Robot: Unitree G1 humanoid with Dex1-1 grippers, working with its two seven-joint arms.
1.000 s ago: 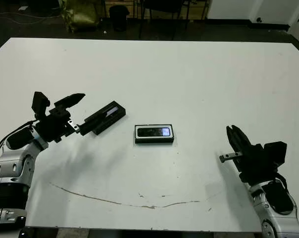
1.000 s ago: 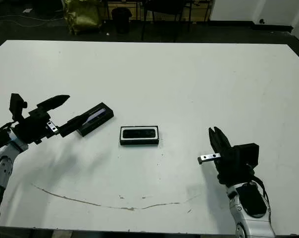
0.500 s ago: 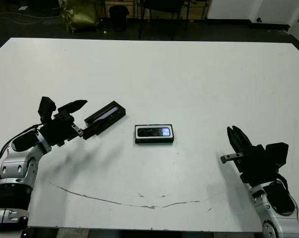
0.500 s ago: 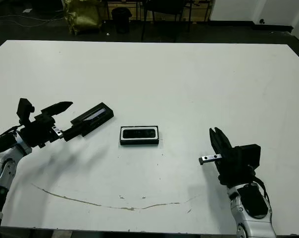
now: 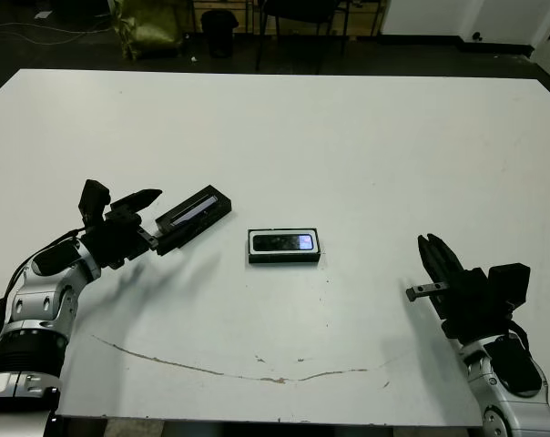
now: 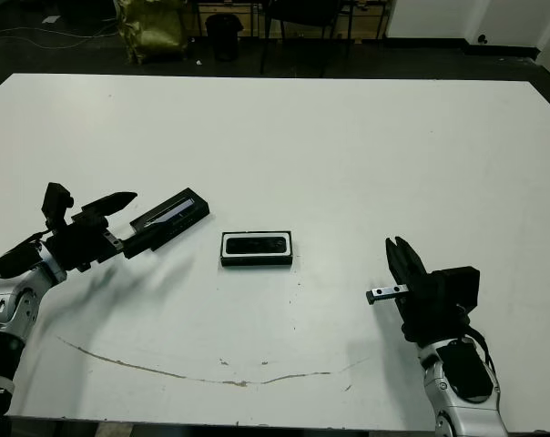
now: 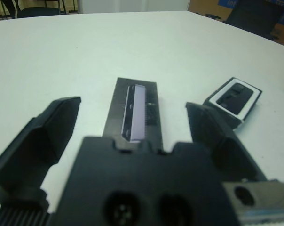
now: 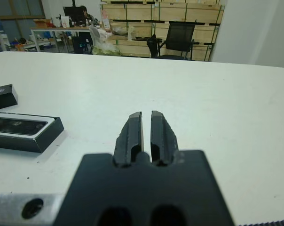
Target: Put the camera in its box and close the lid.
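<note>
left gripper (image 5: 147,218) has closed in on the lid (image 5: 195,217).

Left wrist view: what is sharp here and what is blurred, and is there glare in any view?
Left wrist view: the left gripper up close is soft, the lid and the box a bit clearer. Left eye view: a bluish glint on the camera in the box. Right wrist view: reasonably sharp, no glare.

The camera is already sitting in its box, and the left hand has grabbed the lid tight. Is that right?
Not quite. The camera is in its box, but the left hand has not grabbed the lid. The left wrist view shows its fingers spread wide open, with the lid lying on the table between them, untouched.
</note>
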